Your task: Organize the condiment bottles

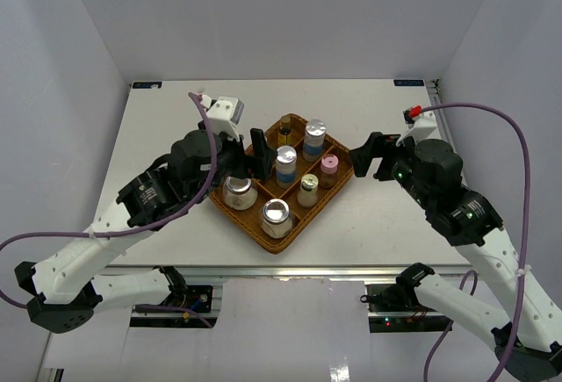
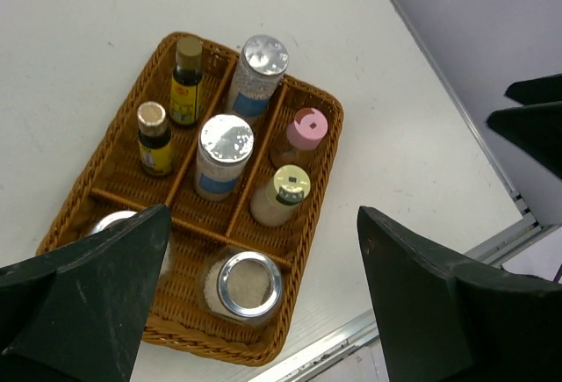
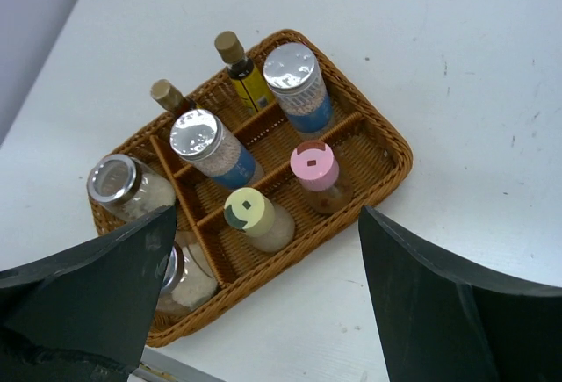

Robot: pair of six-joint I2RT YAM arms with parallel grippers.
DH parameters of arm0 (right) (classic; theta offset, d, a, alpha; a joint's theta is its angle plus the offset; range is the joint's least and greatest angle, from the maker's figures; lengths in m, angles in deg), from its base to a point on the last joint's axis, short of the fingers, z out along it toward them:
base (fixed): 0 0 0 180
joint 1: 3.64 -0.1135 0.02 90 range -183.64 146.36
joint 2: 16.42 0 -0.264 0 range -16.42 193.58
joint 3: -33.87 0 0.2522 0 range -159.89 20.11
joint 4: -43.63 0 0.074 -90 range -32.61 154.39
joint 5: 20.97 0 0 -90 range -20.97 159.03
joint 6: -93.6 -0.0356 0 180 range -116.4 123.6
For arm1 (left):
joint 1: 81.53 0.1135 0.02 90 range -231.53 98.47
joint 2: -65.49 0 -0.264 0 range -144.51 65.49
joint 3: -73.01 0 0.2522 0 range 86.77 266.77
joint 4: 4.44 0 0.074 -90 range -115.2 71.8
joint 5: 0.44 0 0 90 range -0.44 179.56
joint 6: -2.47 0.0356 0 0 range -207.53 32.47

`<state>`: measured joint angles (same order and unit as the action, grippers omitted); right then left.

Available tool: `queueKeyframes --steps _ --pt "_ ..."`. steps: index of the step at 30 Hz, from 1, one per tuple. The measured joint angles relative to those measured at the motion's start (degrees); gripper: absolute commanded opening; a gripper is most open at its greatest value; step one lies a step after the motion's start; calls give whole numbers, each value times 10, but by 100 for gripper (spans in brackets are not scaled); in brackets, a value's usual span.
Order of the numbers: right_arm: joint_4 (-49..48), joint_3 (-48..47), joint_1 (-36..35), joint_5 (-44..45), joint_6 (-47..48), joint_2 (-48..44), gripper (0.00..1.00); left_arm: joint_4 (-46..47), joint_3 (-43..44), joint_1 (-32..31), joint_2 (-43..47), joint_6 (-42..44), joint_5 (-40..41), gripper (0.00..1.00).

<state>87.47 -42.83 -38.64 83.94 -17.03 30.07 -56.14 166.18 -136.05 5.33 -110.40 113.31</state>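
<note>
All the condiment bottles stand in the brown woven divided tray [image 1: 338, 178]. Two blue-labelled cylinders [image 1: 314, 136] [image 1: 286, 164] fill the middle lane. A pink-capped bottle [image 1: 329, 169] and a yellow-capped one [image 1: 308, 189] stand on the right, and two glass jars [image 1: 239, 191] [image 1: 276, 217] at the near end. Two amber bottles [image 2: 187, 70] [image 2: 154, 140] stand at the far left. My left gripper [image 1: 248, 161] is open and empty above the tray's left side. My right gripper [image 1: 372, 157] is open and empty just right of the tray. In the left wrist view a finger [image 2: 88, 294] partly hides one jar [image 2: 114, 221].
The tray sits on a white table [image 1: 176, 118] enclosed by pale walls on three sides. A metal rail [image 1: 290, 270] runs along the near edge. My right gripper's dark fingers [image 2: 536, 123] show at the right edge of the left wrist view.
</note>
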Motion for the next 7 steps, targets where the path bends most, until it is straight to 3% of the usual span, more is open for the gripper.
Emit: queueKeyframes --steps 7 --pt "-1 16 0 -25 -19 -59 90 8 -52 0 16 -29 -26 98"
